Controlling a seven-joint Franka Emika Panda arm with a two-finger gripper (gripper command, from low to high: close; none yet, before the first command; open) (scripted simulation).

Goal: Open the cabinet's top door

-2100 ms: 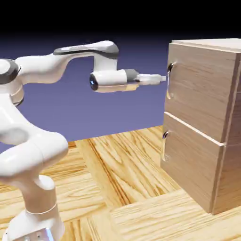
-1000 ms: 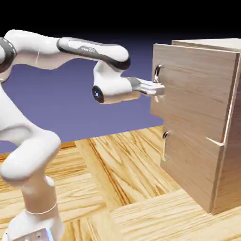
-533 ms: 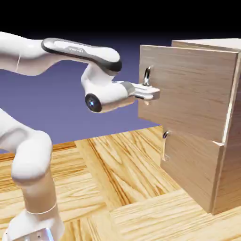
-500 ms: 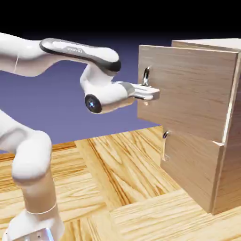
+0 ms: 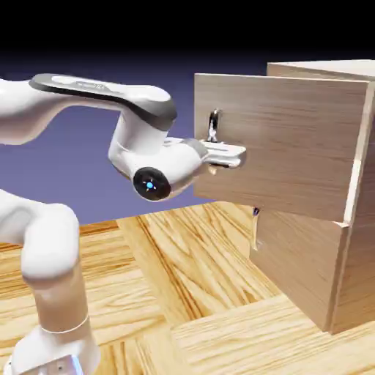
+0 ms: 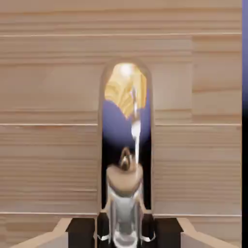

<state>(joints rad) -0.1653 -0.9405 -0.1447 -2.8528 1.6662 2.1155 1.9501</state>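
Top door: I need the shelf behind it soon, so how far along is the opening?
Done: the claw is closed on the top door's handle, and the top door stands swung out from the cabinet. In hand: the handle, between the fingertips. Left: perhaps a wider swing if you need full access, then letting go and backing the arm away.

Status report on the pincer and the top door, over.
Pincer closed on the upper handle. Top door standing partly open, swung out from the cabinet. Nothing seen blocking its outward swing.
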